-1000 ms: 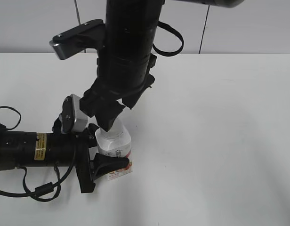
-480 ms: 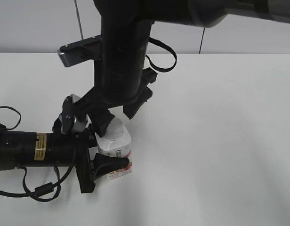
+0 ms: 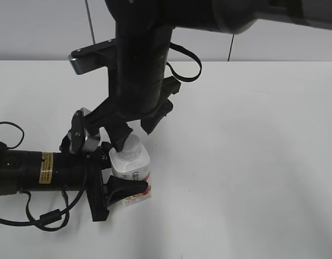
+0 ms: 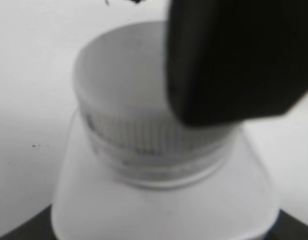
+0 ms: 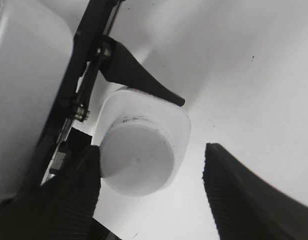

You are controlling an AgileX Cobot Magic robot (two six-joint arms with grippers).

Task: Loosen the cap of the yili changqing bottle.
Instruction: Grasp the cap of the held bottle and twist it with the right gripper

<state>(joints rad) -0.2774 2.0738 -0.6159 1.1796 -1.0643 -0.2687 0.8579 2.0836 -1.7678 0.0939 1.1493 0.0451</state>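
Note:
The yili changqing bottle [image 3: 136, 170] stands upright on the white table, small and white with a red-pink label. My left gripper [image 3: 118, 171] reaches in from the left and is shut on its body; one of its black fingers [image 5: 139, 80] lies against the bottle's side. The white ribbed cap [image 5: 136, 160] sits on the neck and also fills the left wrist view [image 4: 124, 100]. My right gripper [image 5: 153, 162] hangs straight over it, open. Its left finger [image 5: 79, 200] touches the cap's rim, while the right finger [image 5: 244, 195] stands well clear of it.
The white table [image 3: 252, 162] spreads to the right and front of the bottle. The left arm's black body and cable [image 3: 26, 178] lie along the table at the left. A pale wall [image 3: 295, 43] runs behind the table's far edge.
The right arm's wrist has turned over the cap and its fingers have drawn slightly together. The bottle and left arm have not moved.

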